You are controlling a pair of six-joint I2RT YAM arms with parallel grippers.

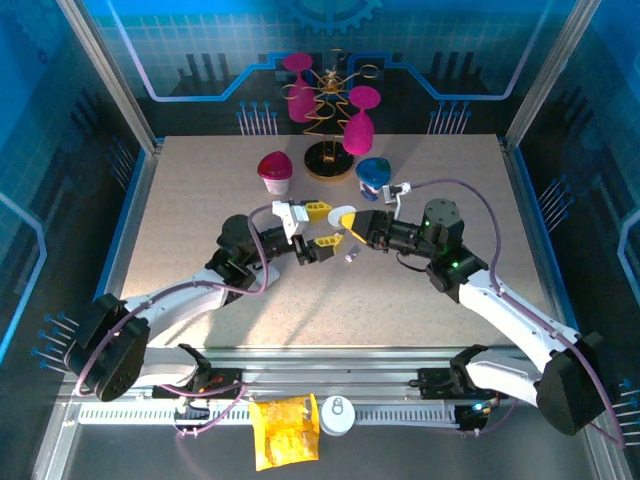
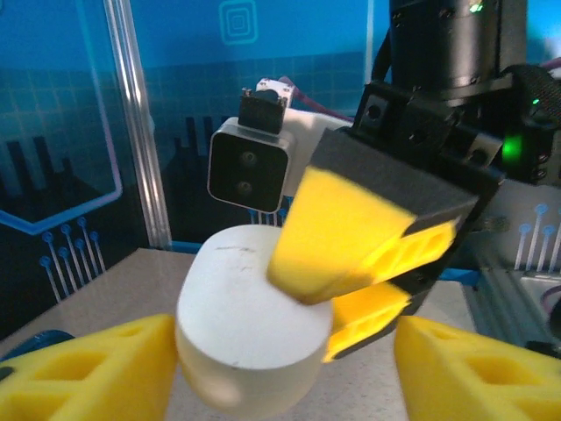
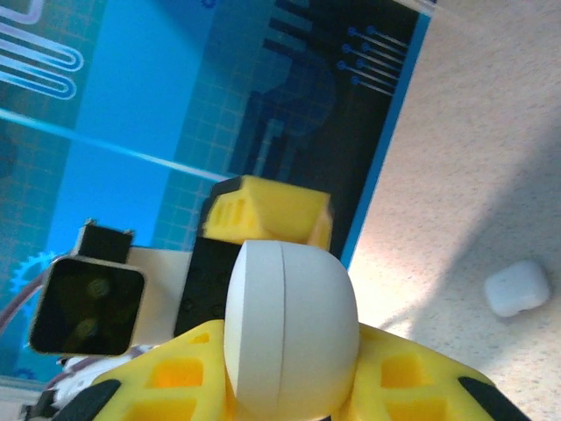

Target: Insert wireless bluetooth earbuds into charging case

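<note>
The table [image 1: 180, 250] is pale and speckled. From its near edge the left arm [image 1: 190, 290] and right arm [image 1: 500, 300] lean in, and their tips meet close to the middle. Out at 12 o'clock from there stands a wire stand [image 1: 330, 110] hung with pink glasses.

The charging case [image 2: 245, 333], a white pill, is up off the table where the two tips meet. The right gripper [image 3: 294, 368] is closed on it, with a yellow finger pressed to each flank. In the right wrist view its long axis runs 12 to 6, and the lid seam runs along that same line, facing the camera.

The left gripper [image 2: 285, 351] comes at it from the opposite side. One finger [image 2: 88, 368] touches the case. The other finger [image 2: 473, 368] stands off, with a right-gripper finger [image 2: 377, 316] wedged between it and the case. The left gripper does not clamp the case.

A second white case [image 3: 517, 288] lies on the table at 4 o'clock from the held one in the right wrist view, well apart.

The earbuds are too small for me to pick out.

My guess is that the lid must come open next. With both grippers at the case, neither arm is the nearer one. What counts is that the two halves get pulled apart across that seam.
</note>
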